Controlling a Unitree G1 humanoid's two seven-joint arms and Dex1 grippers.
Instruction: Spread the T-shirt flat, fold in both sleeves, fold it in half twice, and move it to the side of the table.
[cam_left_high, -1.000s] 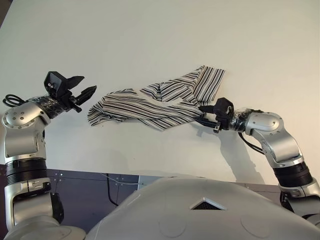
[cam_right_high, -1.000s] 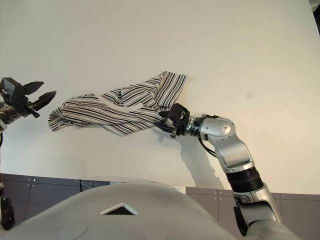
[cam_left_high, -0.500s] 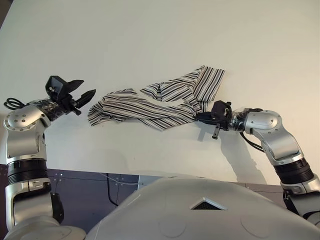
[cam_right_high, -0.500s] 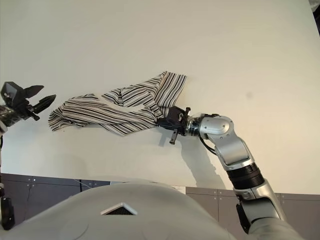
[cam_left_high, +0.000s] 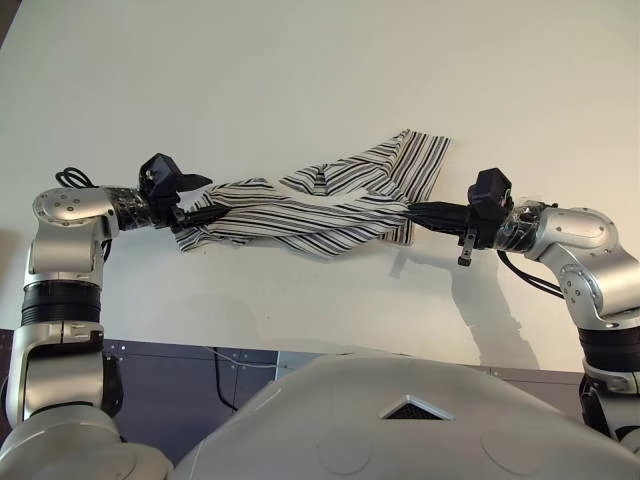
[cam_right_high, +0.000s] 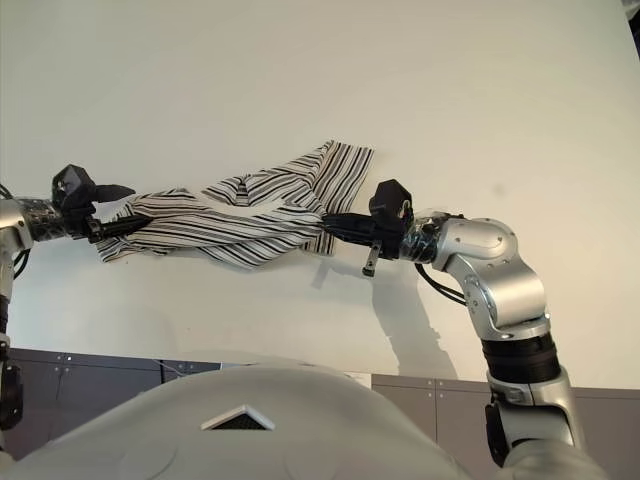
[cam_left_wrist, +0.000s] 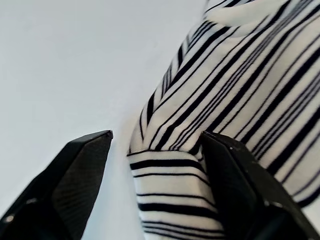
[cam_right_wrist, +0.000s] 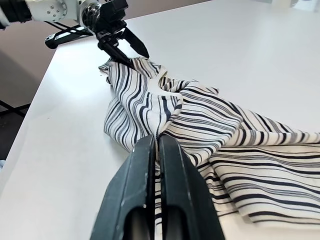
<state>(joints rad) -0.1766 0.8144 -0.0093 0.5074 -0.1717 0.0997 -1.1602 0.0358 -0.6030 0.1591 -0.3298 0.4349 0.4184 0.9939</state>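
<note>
Shirt (cam_left_high: 300, 210) spans both jaws: right jaws clamp one end; left jaws, newly arrived, straddle the other end, open, ready to grip for spreading.

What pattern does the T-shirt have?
The T-shirt has thin dark stripes on cream-white cloth, clearest in the left wrist view.

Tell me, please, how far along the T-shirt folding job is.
Nothing looks finished yet: the T-shirt lies crumpled on the table. In hand is the spreading: the right tool is shut on one end, and the left tool is open around the opposite edge. Left to do: flattening it, both sleeve folds, two half folds and the move aside.
</note>
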